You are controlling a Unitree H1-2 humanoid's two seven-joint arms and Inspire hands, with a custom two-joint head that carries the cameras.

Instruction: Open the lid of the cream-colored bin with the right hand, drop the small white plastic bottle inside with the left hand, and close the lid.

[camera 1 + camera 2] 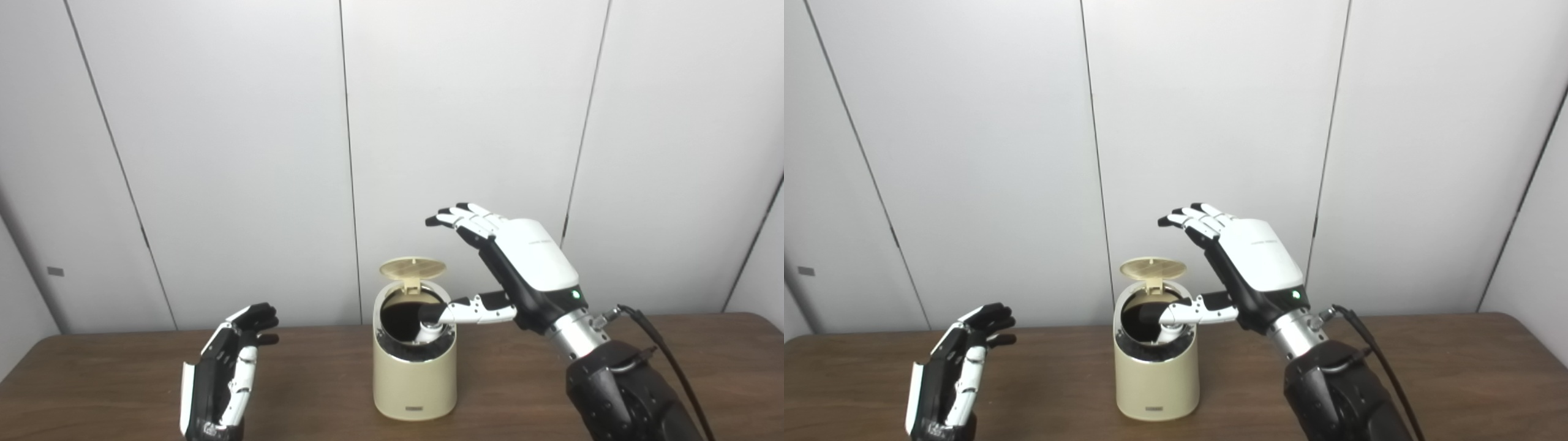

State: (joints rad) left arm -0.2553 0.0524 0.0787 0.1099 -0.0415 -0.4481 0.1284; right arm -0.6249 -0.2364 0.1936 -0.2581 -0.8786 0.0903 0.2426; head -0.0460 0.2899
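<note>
Right hand [520,257] spread, thumb over open bin [415,373]; left hand [229,373] empty.

bin [415,373] interior: dark, its depth unreadable
white bottle [429,331]: partly behind right hand's [520,263] thumb, at frame centre
left hand [226,373]: wrist cut off by bottom edge

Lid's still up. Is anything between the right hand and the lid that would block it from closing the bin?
Nothing visible. The right hand is open above and right of the bin, thumb reaching over its opening. The raised lid stands clear at the back, left of the fingers.
</note>
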